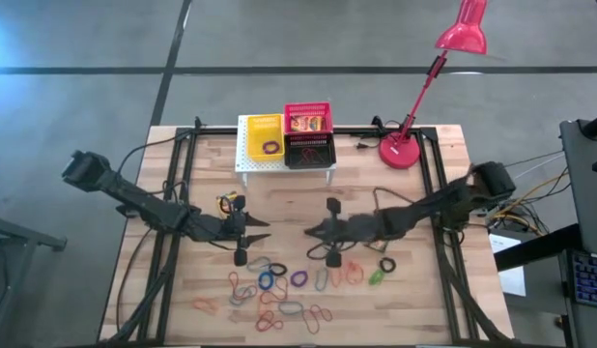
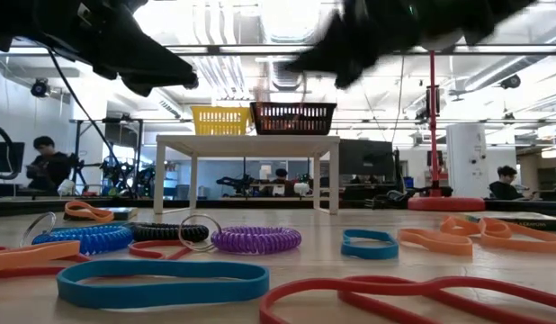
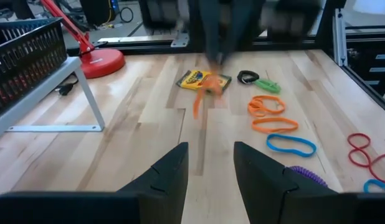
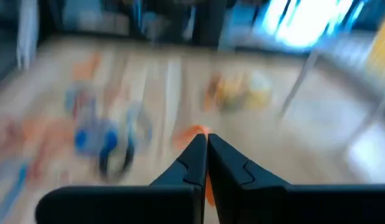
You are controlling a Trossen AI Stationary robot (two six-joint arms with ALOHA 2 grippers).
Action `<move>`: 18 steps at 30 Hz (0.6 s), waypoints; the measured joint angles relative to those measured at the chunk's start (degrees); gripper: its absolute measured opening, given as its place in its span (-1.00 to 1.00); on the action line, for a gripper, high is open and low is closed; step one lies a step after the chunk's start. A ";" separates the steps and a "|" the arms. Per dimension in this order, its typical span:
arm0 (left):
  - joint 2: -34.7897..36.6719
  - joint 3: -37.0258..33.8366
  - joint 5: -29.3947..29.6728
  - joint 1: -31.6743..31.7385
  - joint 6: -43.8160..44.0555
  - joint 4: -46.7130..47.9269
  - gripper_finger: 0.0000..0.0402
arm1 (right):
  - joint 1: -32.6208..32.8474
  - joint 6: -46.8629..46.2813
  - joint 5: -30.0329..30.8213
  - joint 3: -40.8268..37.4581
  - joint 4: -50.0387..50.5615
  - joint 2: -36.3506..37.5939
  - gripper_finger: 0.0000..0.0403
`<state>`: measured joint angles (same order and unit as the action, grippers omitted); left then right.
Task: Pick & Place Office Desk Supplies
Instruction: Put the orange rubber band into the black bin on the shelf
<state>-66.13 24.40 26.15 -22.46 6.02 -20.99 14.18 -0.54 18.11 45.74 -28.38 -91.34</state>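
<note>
The right tool [image 1: 327, 232] hangs over the middle of the desk [image 1: 183, 319], above the far edge of the scatter of elastic loops [image 1: 279, 290]. Its two fingers are pressed together, and in the right wrist view an orange loop [image 4: 195, 134] shows at the fingertips [image 4: 202, 146]; the blur there makes it hard to be sure, but the loop seems to be pinched between them. The left wrist view agrees: an orange loop [image 3: 208, 87] dangles under the dark right tool, above a yellow crayon box [image 3: 202, 79] that lies flat on the desk.

The left tool [image 1: 248, 235] hovers beside the right one, on its own side of the desk, with its fingers [image 3: 171, 171] parted and nothing between them. A second crayon box [image 1: 227, 202] lies near it, toward the baskets.

The other loops lie spread on the near half of the desk, below both tools: blue, orange, red and purple ones, with a green loop [image 1: 376, 277] and a black loop [image 1: 387, 264] out on the right-hand side. In the low view a purple coiled loop [image 2: 255, 239] and a blue band [image 2: 161, 281] lie flat in the foreground.

At the far edge a small white stand [image 1: 242, 166] carries a yellow basket [image 1: 263, 126], a red basket [image 1: 308, 108] and a black basket [image 1: 308, 159]. A red desk lamp [image 1: 405, 150] stands to their right.
</note>
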 joint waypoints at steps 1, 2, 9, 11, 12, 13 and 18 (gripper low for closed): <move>0.00 0.00 0.02 0.00 0.00 -0.06 -0.35 | -0.65 1.64 0.05 0.77 -0.07 1.47 -0.96; -0.04 0.00 0.00 0.00 0.02 -0.26 -0.35 | -1.47 3.22 0.06 1.79 -0.05 2.77 -0.96; -0.35 -0.12 0.00 0.06 0.79 -0.32 -0.35 | -11.21 7.55 0.06 8.72 5.44 7.25 -0.96; -0.37 -0.22 0.00 0.07 1.38 -0.11 -0.35 | -14.43 7.70 0.04 10.65 9.04 6.73 -0.96; -0.46 -0.22 0.00 0.07 1.44 -0.24 -0.35 | -16.06 7.83 0.04 11.68 11.09 6.15 -0.96; -0.46 -0.30 0.00 0.07 1.51 -0.19 -0.35 | -17.62 7.83 0.00 12.57 13.23 5.65 -0.96; -0.46 -0.33 0.00 0.09 1.55 -0.22 -0.35 | -24.06 7.39 0.04 17.38 25.24 2.76 -0.96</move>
<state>-66.59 24.08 26.15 -22.37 7.57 -21.22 -9.88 6.85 18.15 63.12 -3.14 -88.58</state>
